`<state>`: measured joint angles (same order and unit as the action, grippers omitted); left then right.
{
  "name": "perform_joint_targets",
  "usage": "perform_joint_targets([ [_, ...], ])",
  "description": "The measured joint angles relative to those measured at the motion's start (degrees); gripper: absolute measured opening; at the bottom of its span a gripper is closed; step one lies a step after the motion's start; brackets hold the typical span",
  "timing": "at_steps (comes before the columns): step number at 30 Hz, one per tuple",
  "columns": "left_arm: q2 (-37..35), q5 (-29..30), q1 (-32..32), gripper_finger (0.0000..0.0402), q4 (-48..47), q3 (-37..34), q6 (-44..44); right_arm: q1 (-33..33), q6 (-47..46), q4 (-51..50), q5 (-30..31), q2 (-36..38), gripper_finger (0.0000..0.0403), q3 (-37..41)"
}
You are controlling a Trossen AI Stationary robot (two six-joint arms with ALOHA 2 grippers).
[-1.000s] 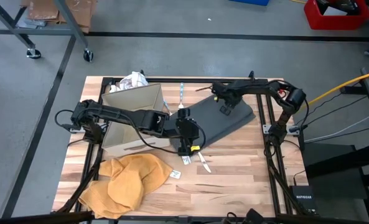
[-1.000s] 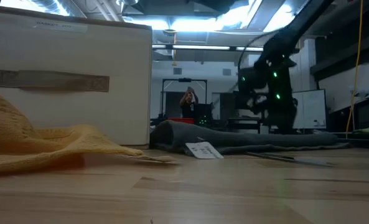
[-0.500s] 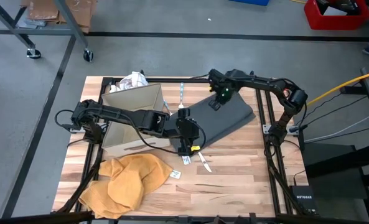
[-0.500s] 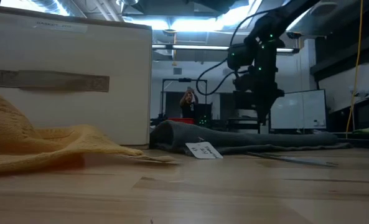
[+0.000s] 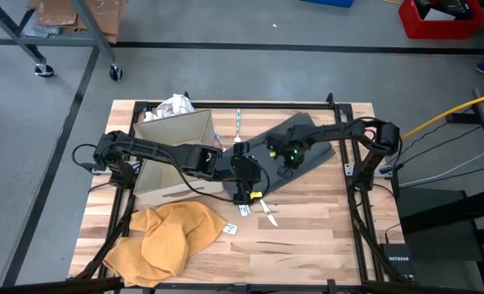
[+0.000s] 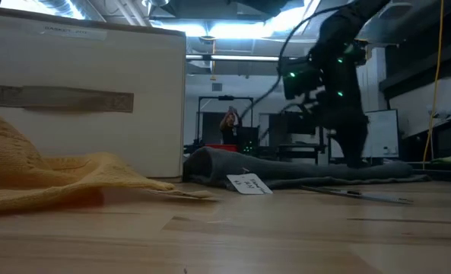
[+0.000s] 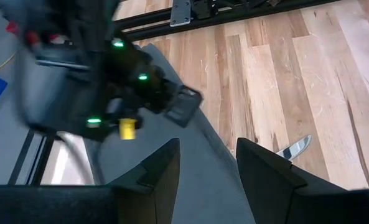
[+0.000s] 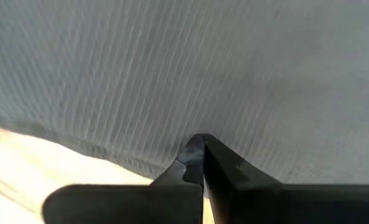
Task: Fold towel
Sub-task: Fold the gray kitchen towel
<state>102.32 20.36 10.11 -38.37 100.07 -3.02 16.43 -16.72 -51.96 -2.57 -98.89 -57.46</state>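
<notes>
A dark grey ribbed cloth towel [image 5: 295, 151] lies spread near the middle of the pale wooden plank bench [image 5: 307, 233], reaching from centre toward about one o'clock, its near end rolled into a low ridge in the low view [image 6: 233, 164]. The right pincer [image 5: 284, 155] is down on the towel's middle, its two fingers pressed together with no gap (the right wrist view shows only ribbed grey fabric [image 8: 234, 68] beyond the closed tips [image 8: 198, 149]); whether any cloth is pinched between them cannot be told. The left pincer [image 5: 242, 181] sits just at the towel's seven o'clock edge, fingers [image 7: 156, 171] apart over the grey cloth and holding nothing. A crumpled mustard-yellow cloth [image 5: 164, 241] lies at about seven o'clock on the bench, well apart from the towel. An open beige cardboard box [image 5: 176, 151] stands at about ten o'clock, beside the left arm. A small white paper tag [image 6: 248, 183] lies just beside the towel's rolled end.
</notes>
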Motion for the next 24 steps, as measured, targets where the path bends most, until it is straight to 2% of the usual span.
perform_joint_targets([
  [4, 0.0, 0.0, 0.0, 0.0150, 0.0, 0.0, 0.0, -1.6, -1.5, 6.2, 0.3, 0.6, 0.0004, 6.1],
  [8, 0.0, 0.0, 0.0, 0.0150, 0.0, 0.0, 0.0, -1.3, -1.6, 6.9, 2.7, 1.0, 0.0008, 8.7],
  [12, 0.0, 0.0, 0.0, 0.0150, 0.0, 0.0, 0.2, -0.5, 2.4, 0.9, 13.9, 0.6, 0.0008, 9.5],
  [16, 0.0, 0.0, 0.0, 0.0150, 0.0, 0.0, 1.0, 0.8, 6.7, 0.6, 24.6, 0.1, 0.0008, 9.5],
  [19, 0.0, 0.0, 0.0, 0.0150, 0.0, 0.0, 1.4, 2.9, 8.1, -0.6, 30.2, -0.1, 0.0008, 9.8],
  [21, 0.0, 0.0, 0.0, 0.0150, 0.1, 0.0, 1.4, 4.2, 8.4, -0.7, 30.9, 0.1, 0.0008, 9.6],
  [24, 0.0, 0.0, 0.0, 0.0150, 0.1, 0.0, 1.5, 5.4, 8.0, -2.8, 27.8, 0.1, 0.0007, 9.6],
])
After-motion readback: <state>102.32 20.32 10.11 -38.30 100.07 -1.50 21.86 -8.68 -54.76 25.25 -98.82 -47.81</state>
